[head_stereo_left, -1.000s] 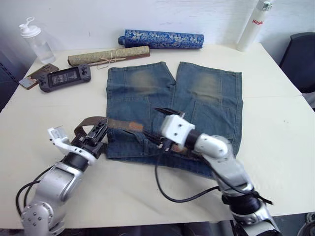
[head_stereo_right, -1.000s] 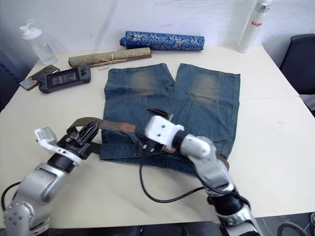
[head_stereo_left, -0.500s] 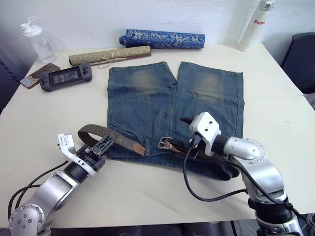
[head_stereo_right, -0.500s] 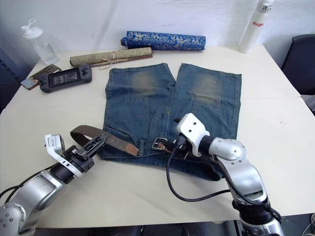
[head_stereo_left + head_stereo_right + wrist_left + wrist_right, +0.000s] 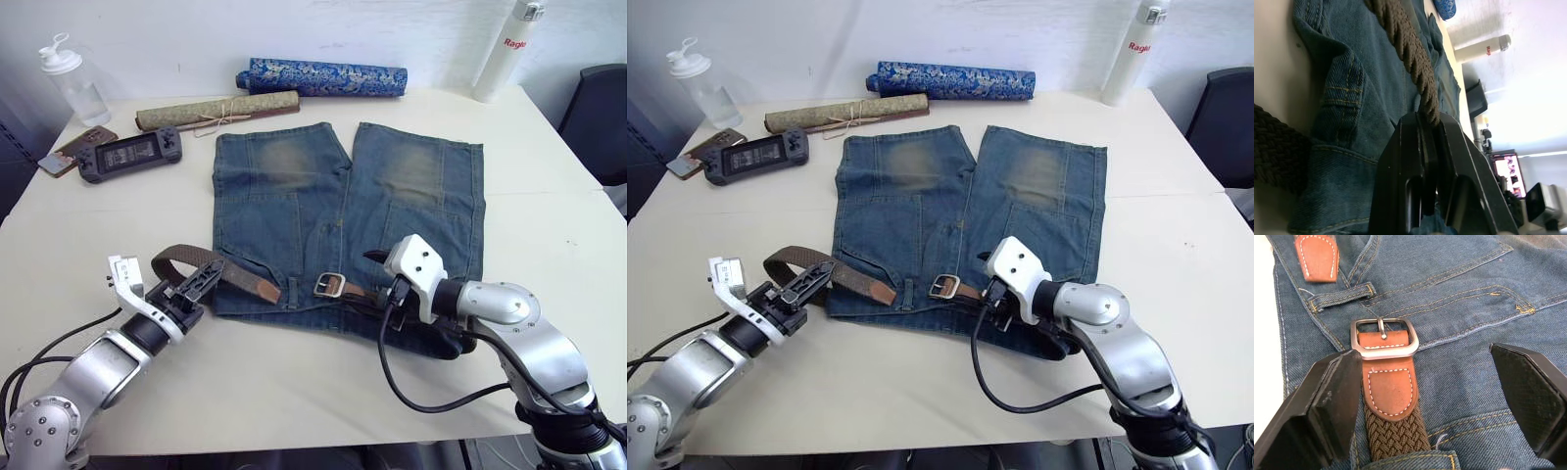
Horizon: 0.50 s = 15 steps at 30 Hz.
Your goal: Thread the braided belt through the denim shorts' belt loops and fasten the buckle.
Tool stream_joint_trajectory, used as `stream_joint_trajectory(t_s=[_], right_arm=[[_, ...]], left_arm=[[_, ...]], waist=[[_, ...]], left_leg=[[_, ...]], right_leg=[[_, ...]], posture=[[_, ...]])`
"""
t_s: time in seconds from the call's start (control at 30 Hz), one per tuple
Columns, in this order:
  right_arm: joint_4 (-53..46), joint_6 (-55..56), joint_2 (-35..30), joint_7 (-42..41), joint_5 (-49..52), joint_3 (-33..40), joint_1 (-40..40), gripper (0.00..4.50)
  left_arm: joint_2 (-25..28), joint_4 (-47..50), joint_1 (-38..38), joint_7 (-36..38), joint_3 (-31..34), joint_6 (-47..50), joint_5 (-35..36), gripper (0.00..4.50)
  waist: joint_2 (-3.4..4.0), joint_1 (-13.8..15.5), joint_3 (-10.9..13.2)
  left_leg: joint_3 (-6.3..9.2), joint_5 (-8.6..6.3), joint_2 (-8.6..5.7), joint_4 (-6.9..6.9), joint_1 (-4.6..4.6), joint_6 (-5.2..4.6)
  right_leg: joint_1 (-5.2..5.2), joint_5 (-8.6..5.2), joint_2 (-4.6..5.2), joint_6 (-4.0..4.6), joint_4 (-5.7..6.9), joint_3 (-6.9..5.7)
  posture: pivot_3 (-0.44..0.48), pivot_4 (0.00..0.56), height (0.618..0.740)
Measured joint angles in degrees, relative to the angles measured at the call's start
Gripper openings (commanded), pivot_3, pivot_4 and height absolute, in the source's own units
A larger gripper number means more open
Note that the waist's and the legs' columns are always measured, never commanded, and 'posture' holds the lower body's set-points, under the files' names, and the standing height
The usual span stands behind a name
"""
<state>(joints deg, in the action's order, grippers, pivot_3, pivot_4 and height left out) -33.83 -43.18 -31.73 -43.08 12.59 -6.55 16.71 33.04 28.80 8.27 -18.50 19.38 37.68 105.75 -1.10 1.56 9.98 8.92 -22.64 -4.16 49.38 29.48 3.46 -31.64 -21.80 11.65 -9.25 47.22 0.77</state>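
A cream table carries the denim shorts at its middle. Two rolled tubes, bottles and a handheld console line its far edge.

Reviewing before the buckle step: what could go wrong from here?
1. The left gripper pinches the belt mid-strap, far from the tan tip; steering the tip may be sloppy.
2. The right gripper is open around the buckle, so it could slide when the tip pushes in.
3. The strap's slack loop off the shorts could snag.
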Motion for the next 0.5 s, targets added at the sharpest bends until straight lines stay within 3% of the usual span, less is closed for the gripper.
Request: stream_joint_trajectory(t_s=[0.3,0.5], right_arm=[[-0.6,-0.6,0.0,1.5,1.7,0.0,0.4,4.43],[-1.8,-0.9,0.0,2.6,2.7,-0.1,0.4,4.43]], left_arm=[[-4.5,-0.3,0.6,3.5,-4.0,-0.9,-10.8,0.00],[-5.7,-0.6,-0.9,4.7,-4.7,-1.0,-14.0,0.00]], waist=[[0.01,0.1,0.0],[0.01,0.2,0.0]], left_leg=[[0.00,0.00,0.00,-0.07,0.01,-0.01],[0.00,0.01,-0.01,-0.08,0.01,-0.02]], right_leg=[[0.03,0.07,0.00,-0.12,-0.15,-0.02],[0.05,0.09,0.01,-0.16,-0.18,-0.01]], posture=[[0.000,0.150,0.637],[0.000,0.150,0.637]])
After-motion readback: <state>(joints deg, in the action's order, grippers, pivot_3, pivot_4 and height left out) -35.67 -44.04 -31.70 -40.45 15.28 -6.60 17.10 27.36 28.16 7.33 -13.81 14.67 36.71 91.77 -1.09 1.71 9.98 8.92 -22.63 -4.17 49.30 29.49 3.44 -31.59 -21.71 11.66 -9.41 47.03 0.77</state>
